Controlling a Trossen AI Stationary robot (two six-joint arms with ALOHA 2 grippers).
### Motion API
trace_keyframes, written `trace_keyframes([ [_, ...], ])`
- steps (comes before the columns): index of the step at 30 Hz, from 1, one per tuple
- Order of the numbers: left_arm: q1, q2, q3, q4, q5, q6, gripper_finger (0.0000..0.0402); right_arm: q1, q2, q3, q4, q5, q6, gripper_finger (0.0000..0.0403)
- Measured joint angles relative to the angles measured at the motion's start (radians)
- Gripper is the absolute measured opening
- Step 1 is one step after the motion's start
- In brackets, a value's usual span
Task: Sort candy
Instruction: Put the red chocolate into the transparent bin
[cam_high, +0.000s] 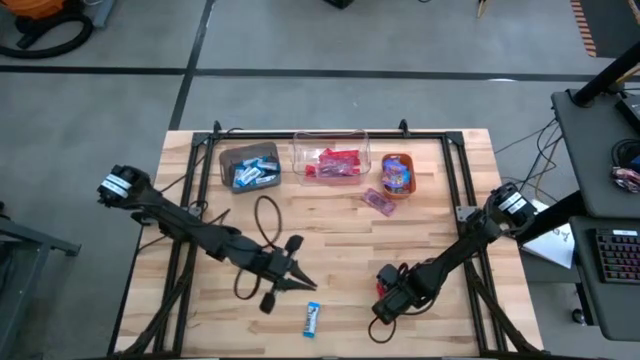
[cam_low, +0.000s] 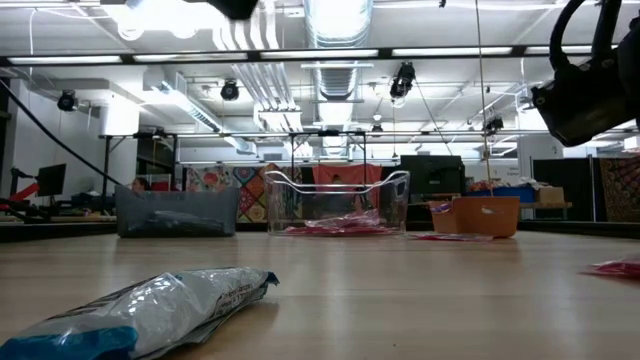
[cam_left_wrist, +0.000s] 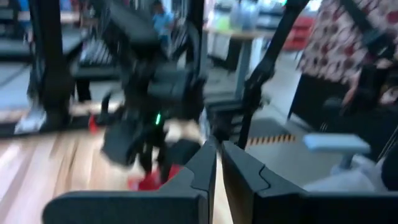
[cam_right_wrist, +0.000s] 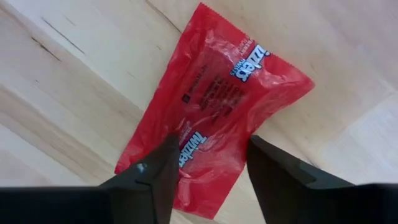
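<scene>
A red candy (cam_right_wrist: 217, 112) lies flat on the wooden table (cam_high: 330, 240), near the front right. My right gripper (cam_right_wrist: 211, 168) points down over it, open, one finger on either side of the wrapper's near end; it also shows from above (cam_high: 388, 285). A blue-and-white candy (cam_high: 312, 318) lies flat near the front edge, large in the low view (cam_low: 140, 310). A pink candy (cam_high: 378, 200) lies below the orange bin. My left gripper (cam_high: 303, 283) is shut on nothing and points level toward the right arm, fingers together (cam_left_wrist: 217, 149). My right gripper comes at the red candy from above, its fingers (cam_right_wrist: 161, 171) astride the wrapper's near end (cam_right_wrist: 205, 155) and across its length. The candy lies flat on the table. Whether the fingertips touch the wrapper, I cannot tell.
Three bins stand in a row at the far edge: a dark bin (cam_high: 248, 165) with blue-and-white candy, a clear bin (cam_high: 330, 158) with red candy, an orange bin (cam_high: 398, 172) with pink and purple candy. A black cable (cam_high: 265, 215) loops across the table's middle.
</scene>
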Motion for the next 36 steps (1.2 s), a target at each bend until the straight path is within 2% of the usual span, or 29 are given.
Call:
trace_keyframes([
  [15, 0.001, -0.015, 0.0, -0.003, -0.003, 0.045, 0.0011, 0.0, -0.012, -0.007, 0.01, 0.089, -0.07, 0.0019],
  [26, 0.001, -0.015, 0.0, -0.097, -0.01, 0.023, 0.0011, -0.002, -0.085, 0.058, 0.03, 0.242, -0.21, 0.0009],
  [31, 0.001, -0.019, 0.0, -0.224, -0.01, -0.029, 0.0011, -0.03, -0.126, 0.104, 0.032, 0.364, -0.34, 0.0009],
  [36, 0.002, -0.029, 0.0, -0.387, -0.011, -0.089, 0.0011, -0.13, -0.155, 0.144, 0.032, 0.452, -0.57, 0.0008],
])
